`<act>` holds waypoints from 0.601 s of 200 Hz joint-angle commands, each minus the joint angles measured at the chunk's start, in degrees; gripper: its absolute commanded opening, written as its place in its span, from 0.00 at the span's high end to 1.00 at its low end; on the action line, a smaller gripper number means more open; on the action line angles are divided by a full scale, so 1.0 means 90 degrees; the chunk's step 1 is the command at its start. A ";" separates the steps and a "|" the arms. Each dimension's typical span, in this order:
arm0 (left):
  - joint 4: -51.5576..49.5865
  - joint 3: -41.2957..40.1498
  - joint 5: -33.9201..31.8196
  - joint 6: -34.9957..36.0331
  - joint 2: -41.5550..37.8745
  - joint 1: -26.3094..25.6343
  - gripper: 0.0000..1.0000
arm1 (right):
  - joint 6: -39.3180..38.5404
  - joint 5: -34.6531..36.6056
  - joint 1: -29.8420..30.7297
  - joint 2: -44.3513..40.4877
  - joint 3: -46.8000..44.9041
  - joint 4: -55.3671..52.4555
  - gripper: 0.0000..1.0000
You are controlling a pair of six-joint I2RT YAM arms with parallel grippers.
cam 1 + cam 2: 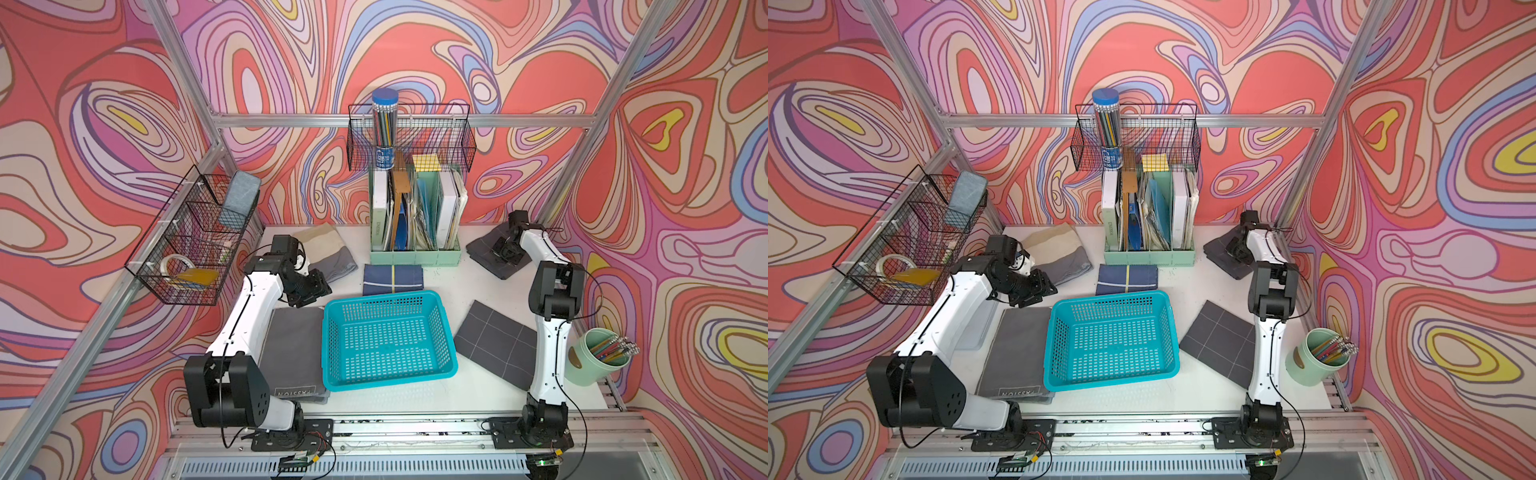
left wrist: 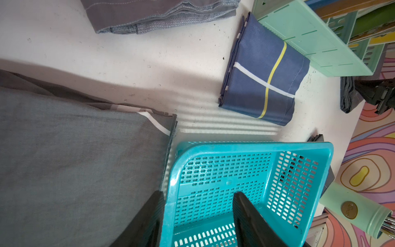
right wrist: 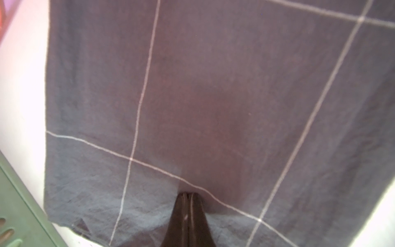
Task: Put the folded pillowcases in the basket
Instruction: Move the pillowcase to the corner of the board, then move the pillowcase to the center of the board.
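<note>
The basket (image 1: 382, 297) stands empty in the middle of the desk (image 1: 478, 395). Folded cloths lie all round it and none is inside. The left gripper (image 1: 318, 289) hangs about half wide, holding nothing, above the basket's far left corner. In the wrist view one finger (image 2: 154, 205) shows over the grey cloth (image 2: 74, 160) and the other over the basket floor.

That grey cloth, touching the basket's left wall, looks like the pillowcase to take (a navy cloth (image 1: 392, 279) and a checked cloth (image 1: 494, 345) lie near too, so I cannot be sure).

To grasp well, the gripper should shift clear of the rim first, or a finger may catch the rim and shove the basket. It should then come down on the folded edge and bite every layer, so nothing unfolds on the lift.

The right gripper (image 3: 188, 194) is closed, its tips on another checked cloth at the far right. I cannot tell whether it pinches any fabric.
</note>
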 commanded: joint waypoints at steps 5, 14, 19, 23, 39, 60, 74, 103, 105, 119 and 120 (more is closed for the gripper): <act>0.0017 0.0098 0.0156 -0.0099 -0.0023 0.0016 0.43 | -0.0181 -0.0086 -0.0028 -0.0490 -0.0576 0.0253 0.97; 0.0027 0.0058 0.0178 -0.0133 -0.0086 0.0007 0.43 | -0.0166 -0.0039 -0.0007 -0.1041 -0.1058 0.0545 0.94; 0.0022 0.0036 0.0183 -0.0135 -0.0116 0.0007 0.43 | -0.0171 -0.0035 0.0012 -0.1303 -0.1283 0.0687 0.93; 0.0027 0.0017 0.0193 -0.0150 -0.0154 0.0007 0.43 | -0.0171 -0.0027 0.0040 -0.1558 -0.1496 0.0782 0.92; 0.0023 -0.0090 0.0141 -0.0215 -0.0346 0.0001 0.43 | -0.0125 -0.0105 0.0239 -0.2594 -0.2330 0.0696 0.87; 0.0267 -0.0424 -0.0010 -0.0463 -0.0853 -0.0041 0.44 | 0.0243 0.0136 0.1011 -0.4083 -0.4174 0.1014 0.91; 0.0424 -0.0614 0.0001 -0.0630 -0.1163 -0.0055 0.44 | 0.0463 0.0433 0.1625 -0.4845 -0.5139 0.0915 1.00; 0.0270 -0.0661 0.0072 -0.0638 -0.1285 -0.0072 0.44 | 0.1089 -0.0084 0.2150 -0.6066 -0.7228 0.1026 1.00; 0.0254 -0.0661 0.0065 -0.0639 -0.1285 -0.0067 0.44 | 0.1135 -0.0082 0.2166 -0.6142 -0.7336 0.1028 1.00; 0.0229 -0.0670 0.0128 -0.0642 -0.1338 -0.0081 0.44 | 0.1320 -0.0075 0.2179 -0.6662 -0.8003 0.0969 1.00; 0.0226 -0.0675 0.0127 -0.0642 -0.1341 -0.0081 0.44 | 0.1331 -0.0054 0.2176 -0.6690 -0.8032 0.0956 1.00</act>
